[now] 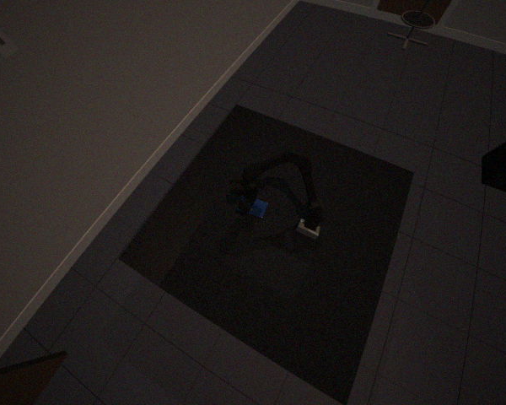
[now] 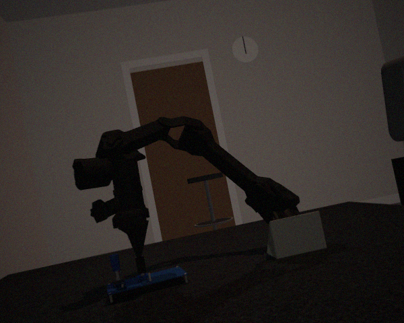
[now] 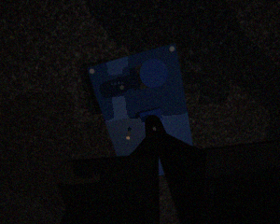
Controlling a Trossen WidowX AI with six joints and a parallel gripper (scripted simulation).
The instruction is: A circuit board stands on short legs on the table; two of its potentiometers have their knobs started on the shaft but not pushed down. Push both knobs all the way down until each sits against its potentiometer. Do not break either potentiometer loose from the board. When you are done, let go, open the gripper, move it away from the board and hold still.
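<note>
The scene is very dark. The blue circuit board (image 1: 258,208) (image 2: 160,274) (image 3: 170,100) stands on short legs on the dark table. One blue knob (image 2: 115,261) (image 3: 154,75) stands high on its shaft near the board's left end. My gripper (image 2: 139,266) (image 3: 155,135) (image 1: 245,199) is shut, with nothing between its fingers. It points straight down with its tips over the middle of the board, right of the tall knob. What lies under the tips is hidden by the fingers, and I cannot tell whether they touch it.
The arm's white base block (image 1: 309,228) (image 2: 296,234) stands on the table to the right of the board. A brown door (image 2: 181,149) and a stool (image 2: 209,198) are in the background behind the table.
</note>
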